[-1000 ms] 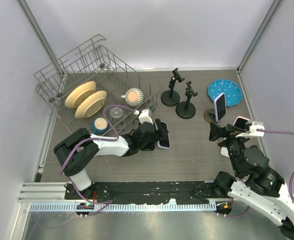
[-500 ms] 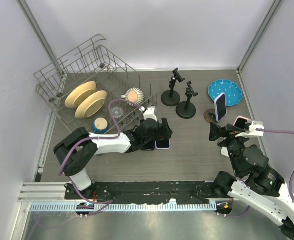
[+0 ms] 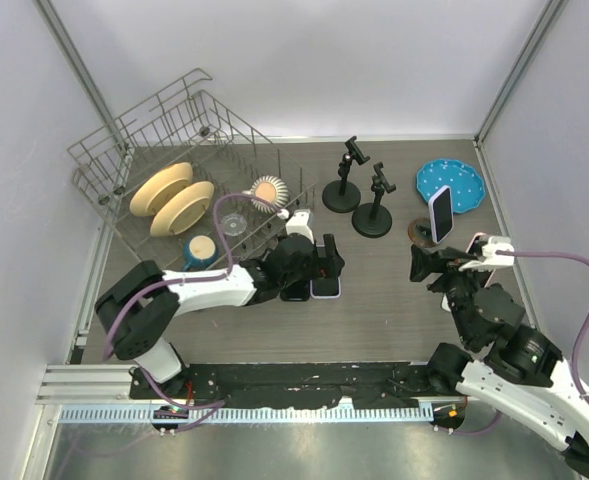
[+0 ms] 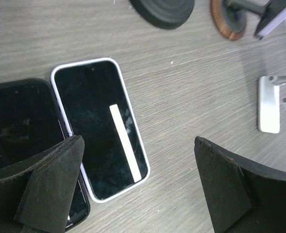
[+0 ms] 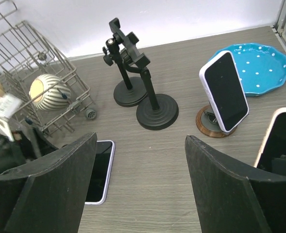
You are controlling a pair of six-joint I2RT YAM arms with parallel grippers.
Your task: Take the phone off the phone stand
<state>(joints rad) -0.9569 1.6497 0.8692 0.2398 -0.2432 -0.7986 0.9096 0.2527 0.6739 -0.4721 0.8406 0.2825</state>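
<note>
A phone in a white case (image 3: pixel 440 213) leans upright on a small phone stand with a round wooden base (image 3: pixel 418 233) at the right; both show in the right wrist view, phone (image 5: pixel 225 91) and base (image 5: pixel 208 124). My right gripper (image 3: pixel 424 265) is open and empty, a short way in front of the stand (image 5: pixel 140 189). My left gripper (image 3: pixel 322 262) is open and empty (image 4: pixel 143 194), low over a lavender-cased phone (image 4: pixel 99 128) that lies flat beside a black phone (image 4: pixel 21 131).
Two empty black clamp stands (image 3: pixel 342 185) (image 3: pixel 374 205) are left of the phone stand. A blue dotted plate (image 3: pixel 452 183) lies behind it. Another phone (image 5: pixel 281 141) leans on a stand with a white base at the right. A wire dish rack (image 3: pixel 174 170) with bowls fills the back left.
My left gripper has turned and shifted a little right over the flat phones, and the lavender phone has shifted slightly. My right gripper has edged left toward the stand.
</note>
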